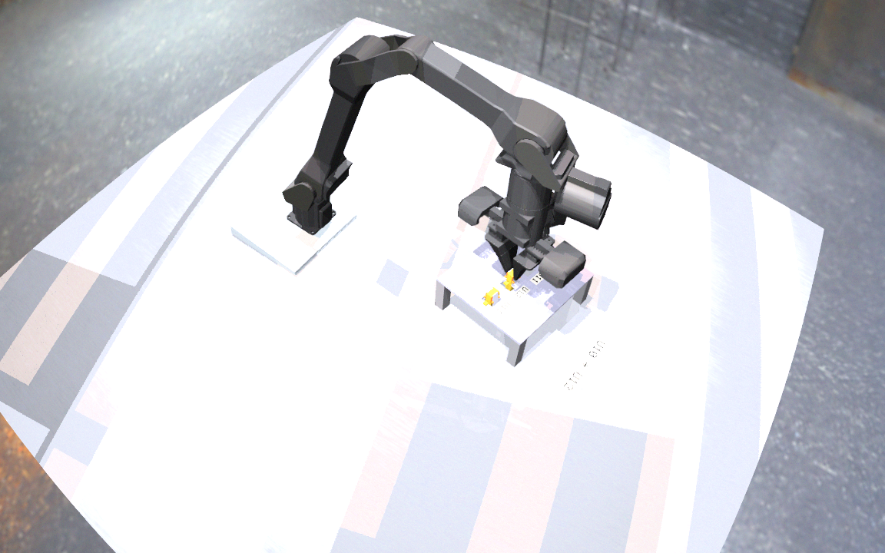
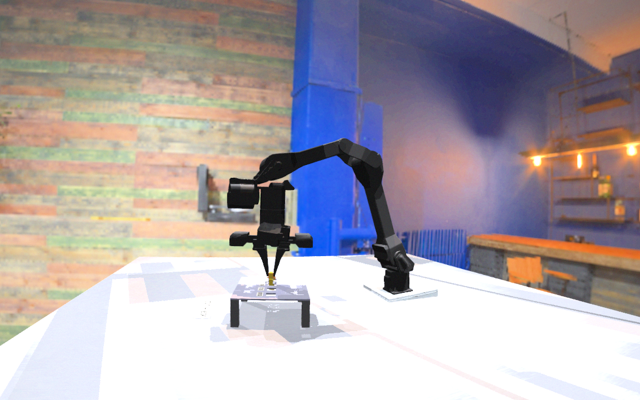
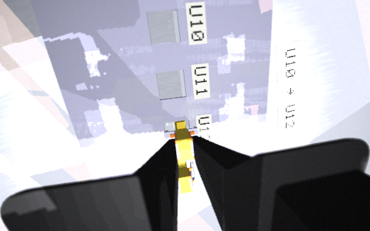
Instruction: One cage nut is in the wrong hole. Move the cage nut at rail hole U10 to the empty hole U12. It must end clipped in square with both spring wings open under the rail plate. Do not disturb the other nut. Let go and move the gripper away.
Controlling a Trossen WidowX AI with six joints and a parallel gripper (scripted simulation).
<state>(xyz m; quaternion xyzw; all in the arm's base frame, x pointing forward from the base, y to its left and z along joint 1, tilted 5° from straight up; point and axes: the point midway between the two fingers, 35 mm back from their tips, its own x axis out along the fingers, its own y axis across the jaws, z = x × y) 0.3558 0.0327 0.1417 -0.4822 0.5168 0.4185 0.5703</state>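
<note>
Seen from above, nearest lies the printed strip (image 1: 584, 364) (image 2: 205, 309) (image 3: 290, 88), inward of the table's (image 1: 226, 412) (image 2: 411, 358) (image 3: 317, 96) right-hand edge; past it the rail plate (image 1: 521, 326) (image 3: 124, 64) (image 2: 292, 292) stands on legs, nearer the table's right corner than its left; holes U10 (image 3: 163, 27) and U11 (image 3: 171, 85) have no nut in them.

The other nut (image 1: 492, 296) (image 3: 185, 183) sits just beside the cage nut (image 1: 509, 278) (image 2: 270, 278) (image 3: 184, 151), which stands at U12, though how deep I cannot tell; the pincer (image 1: 512, 273) (image 2: 270, 275) (image 3: 184, 139) is narrow, closed on this nut from both sides; the base plate (image 1: 294, 263) (image 2: 424, 294) lies farther off, toward the far corner.

The nut should handle as light and fairly stiff, with springy wings; the flat cage sides seem the right hold, since a grip on the wings might pinch or twist them; it could tip if released before clipping.
</note>
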